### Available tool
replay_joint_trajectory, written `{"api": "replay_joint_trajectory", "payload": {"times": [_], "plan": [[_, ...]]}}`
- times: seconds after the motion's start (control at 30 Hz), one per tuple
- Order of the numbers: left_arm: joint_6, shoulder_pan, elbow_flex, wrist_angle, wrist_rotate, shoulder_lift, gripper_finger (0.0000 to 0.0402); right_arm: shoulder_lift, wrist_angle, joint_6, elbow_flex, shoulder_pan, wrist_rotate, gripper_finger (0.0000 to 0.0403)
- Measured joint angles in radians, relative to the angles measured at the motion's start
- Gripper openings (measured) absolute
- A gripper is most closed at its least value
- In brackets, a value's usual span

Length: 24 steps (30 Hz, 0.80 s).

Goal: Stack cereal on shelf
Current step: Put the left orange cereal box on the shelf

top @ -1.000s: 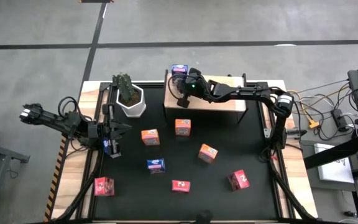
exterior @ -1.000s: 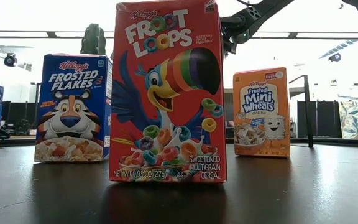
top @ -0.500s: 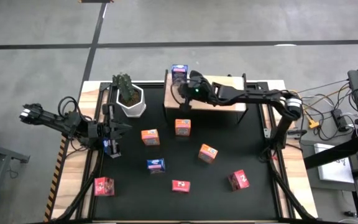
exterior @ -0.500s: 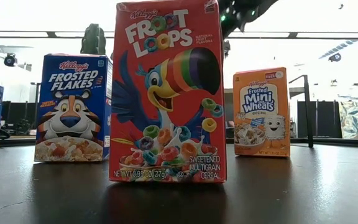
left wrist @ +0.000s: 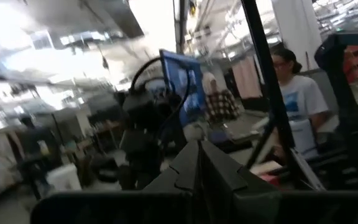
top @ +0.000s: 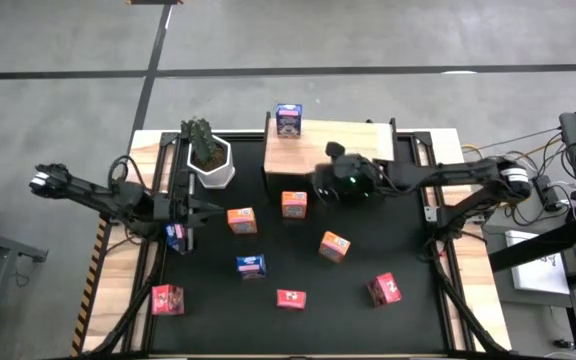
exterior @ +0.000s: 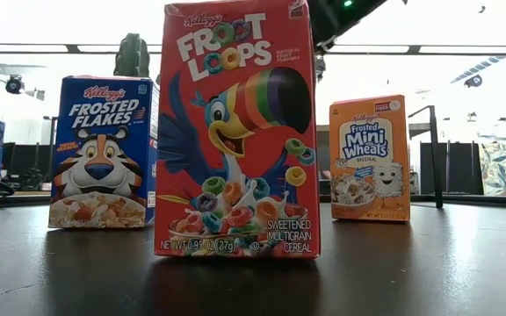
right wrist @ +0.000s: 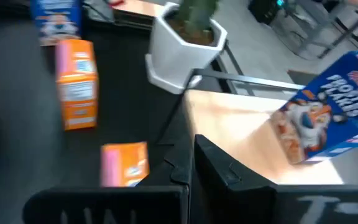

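On the wooden shelf a blue box stands well apart from the right tool, closed and empty.

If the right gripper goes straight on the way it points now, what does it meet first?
Probably the near corner of the light wooden shelf board. The white hexagonal plant pot stands beyond that corner. Depth is unclear, so this is a guess.

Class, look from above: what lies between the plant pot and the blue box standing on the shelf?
Nothing: between pot and blue box the high view shows only bare mat and the shelf edge.
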Motion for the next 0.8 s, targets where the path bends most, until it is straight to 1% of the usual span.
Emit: {"api": "replay_joint_trajectory", "payload": {"times": [0.07, 0.13, 0.23, 0.37, 0.43, 0.57, 0.7, 0.8], "plan": [[-0.063, 0.000, 0.041, -0.076, 0.000, 0.047, 0.0000, -0.041, 0.045, -0.004, -0.062, 0.019, -0.009, 0.0009], [-0.136, 0.000, 0.103, -0.186, -0.034, 0.098, 0.0000, -0.085, 0.096, -0.005, -0.122, 0.032, -0.017, 0.0009], [-0.271, 0.002, 0.227, -0.468, -0.076, 0.179, 0.0000, -0.151, 0.153, -0.005, -0.203, 0.044, -0.022, 0.0009], [-0.437, 0.002, 0.396, -0.860, -0.076, 0.307, 0.0000, -0.227, 0.201, 0.008, -0.292, 0.046, -0.023, 0.0009], [-0.520, 0.005, 0.467, -1.017, -0.075, 0.371, 0.0000, -0.261, 0.224, 0.012, -0.325, 0.045, -0.022, 0.0009], [-0.640, 0.021, 0.586, -1.269, -0.076, 0.477, 0.0008, -0.305, 0.223, 0.021, -0.358, 0.045, -0.023, 0.0009], [-0.695, 0.043, 0.648, -1.386, -0.076, 0.539, 0.0044, -0.324, 0.223, 0.019, -0.370, 0.045, -0.023, 0.0009], [-0.697, 0.061, 0.655, -1.396, -0.076, 0.563, 0.0086, -0.327, 0.223, 0.014, -0.374, 0.047, -0.023, 0.0009]]}}
